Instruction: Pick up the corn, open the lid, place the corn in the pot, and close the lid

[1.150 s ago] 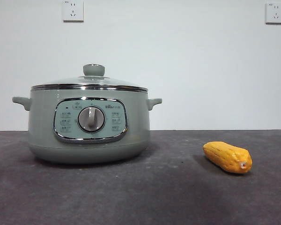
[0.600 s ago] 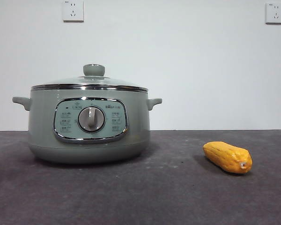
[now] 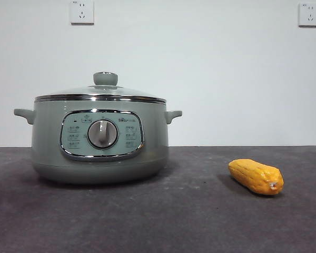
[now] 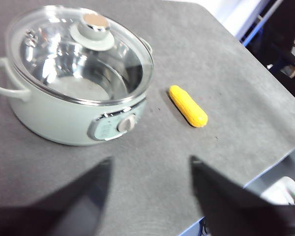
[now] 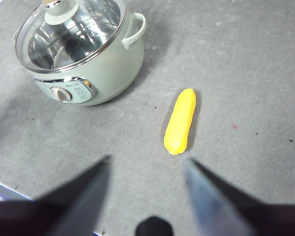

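The sage-green pot stands on the dark table, left of centre, with the glass lid closed on it. The yellow corn lies on the table to the pot's right, apart from it. The left wrist view shows the pot, the lid and the corn from high above; my left gripper is open and empty. The right wrist view shows the pot, the lid and the corn; my right gripper is open and empty, high above the table. Neither arm shows in the front view.
Two wall sockets sit on the white wall behind. The table's edge shows in the left wrist view, with dark equipment beyond the table's far corner.
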`<state>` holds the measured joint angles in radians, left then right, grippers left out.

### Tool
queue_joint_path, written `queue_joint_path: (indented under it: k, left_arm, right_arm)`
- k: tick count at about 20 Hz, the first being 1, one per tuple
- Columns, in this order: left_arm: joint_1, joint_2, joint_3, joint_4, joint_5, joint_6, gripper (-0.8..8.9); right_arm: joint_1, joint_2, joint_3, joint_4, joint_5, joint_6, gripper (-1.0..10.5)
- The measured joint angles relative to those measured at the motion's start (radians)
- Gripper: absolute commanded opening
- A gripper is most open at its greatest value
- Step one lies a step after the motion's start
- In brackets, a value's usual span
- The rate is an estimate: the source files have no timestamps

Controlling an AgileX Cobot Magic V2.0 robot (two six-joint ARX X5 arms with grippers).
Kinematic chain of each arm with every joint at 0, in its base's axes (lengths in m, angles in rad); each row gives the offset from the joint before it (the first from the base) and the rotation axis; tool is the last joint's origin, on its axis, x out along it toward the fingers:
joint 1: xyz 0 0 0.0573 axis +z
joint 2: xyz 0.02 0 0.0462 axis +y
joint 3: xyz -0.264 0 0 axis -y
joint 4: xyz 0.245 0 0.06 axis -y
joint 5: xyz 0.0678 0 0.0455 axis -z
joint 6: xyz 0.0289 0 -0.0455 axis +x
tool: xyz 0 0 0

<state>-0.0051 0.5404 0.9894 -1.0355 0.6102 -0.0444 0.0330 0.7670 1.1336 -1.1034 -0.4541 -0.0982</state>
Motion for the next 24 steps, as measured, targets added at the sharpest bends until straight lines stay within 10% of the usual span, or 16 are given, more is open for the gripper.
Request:
queue_joint_path:
  k: [10,24]
  left_arm:
    - [-0.008,0.045,0.0,0.057,0.024,0.003,6.05]
    - [-0.008,0.126,0.0,0.084,0.026,0.003,6.05]
  right_arm:
    - [0.033,0.266,0.002,0.105,-0.039,0.014,5.9]
    - [0.301,0.857,0.002,0.463,0.336,0.092,5.3]
